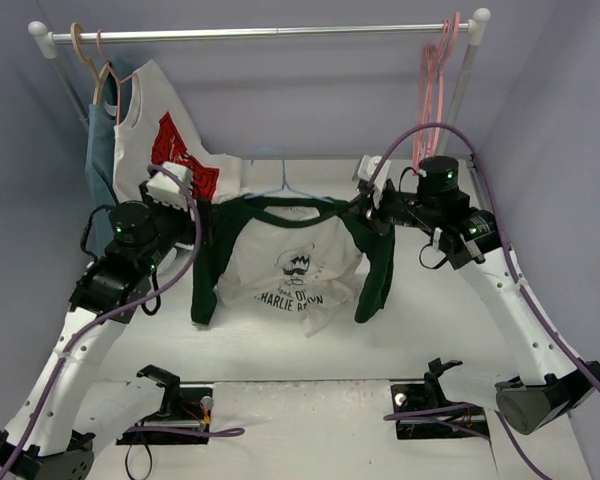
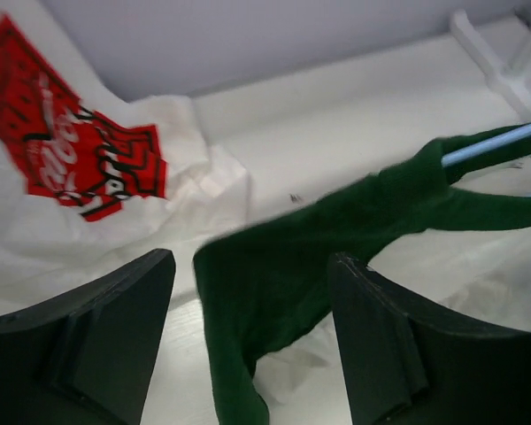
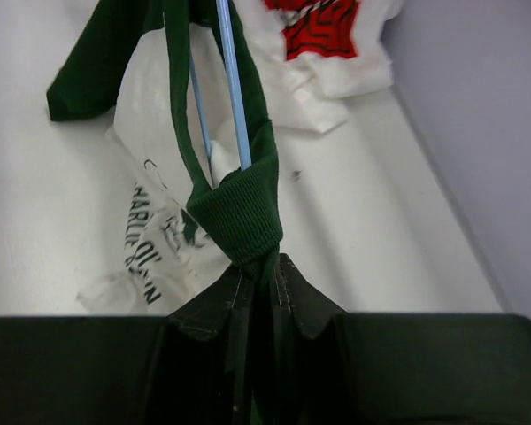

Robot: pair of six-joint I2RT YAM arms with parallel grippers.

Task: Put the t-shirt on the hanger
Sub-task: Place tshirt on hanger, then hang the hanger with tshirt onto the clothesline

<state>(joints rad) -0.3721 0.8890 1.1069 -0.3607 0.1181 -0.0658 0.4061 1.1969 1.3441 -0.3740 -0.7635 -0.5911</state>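
Observation:
The t-shirt [image 1: 295, 260], white with dark green sleeves and black print, hangs spread in the air between my two grippers. The light blue wire hanger [image 1: 284, 186] is inside it, its hook sticking up out of the collar. My right gripper [image 1: 372, 208] is shut on the green ribbed neck edge [image 3: 239, 208], where the blue hanger wire [image 3: 233, 88] runs in; the gripper itself shows in the right wrist view [image 3: 258, 264]. My left gripper [image 1: 202, 205] is open at the shirt's other shoulder. The green sleeve [image 2: 274, 274] lies between its spread fingers [image 2: 115, 328] without being clamped, and the hanger wire [image 2: 496, 142] shows at the right.
A white shirt with a red graphic [image 1: 175, 150] and a blue-grey garment [image 1: 100, 150] hang at the left end of the rail [image 1: 260, 33]. Pink hangers [image 1: 430, 90] hang at its right end. The white shirt's hem drapes on the table behind my left gripper [image 2: 71, 159].

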